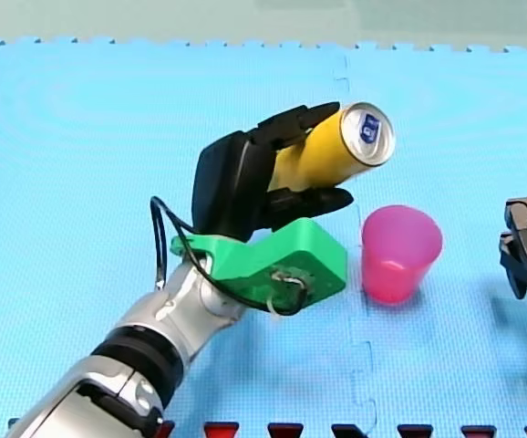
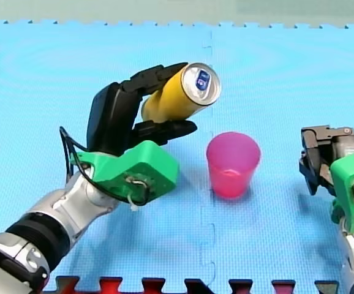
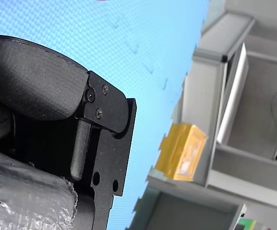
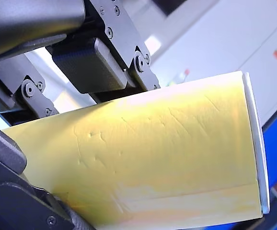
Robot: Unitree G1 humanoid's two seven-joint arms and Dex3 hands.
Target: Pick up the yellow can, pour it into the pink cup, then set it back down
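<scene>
L arm (image 1: 145,342) in from near left, forearm angled up. My L hand (image 1: 245,182) is clamped round the yellow can (image 1: 332,151), held aloft. R hand (image 2: 321,159) at right edge, holding nothing.

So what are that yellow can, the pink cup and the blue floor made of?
The yellow can, tilted in the raised left hand, looks like thin metal: shiny silver rim, small dents in its matte yellow side. The pink cup seems smooth, slightly translucent plastic. The blue mat is probably foam: puzzle-tooth seams, faint texture. The right hand is right of the cup.
</scene>
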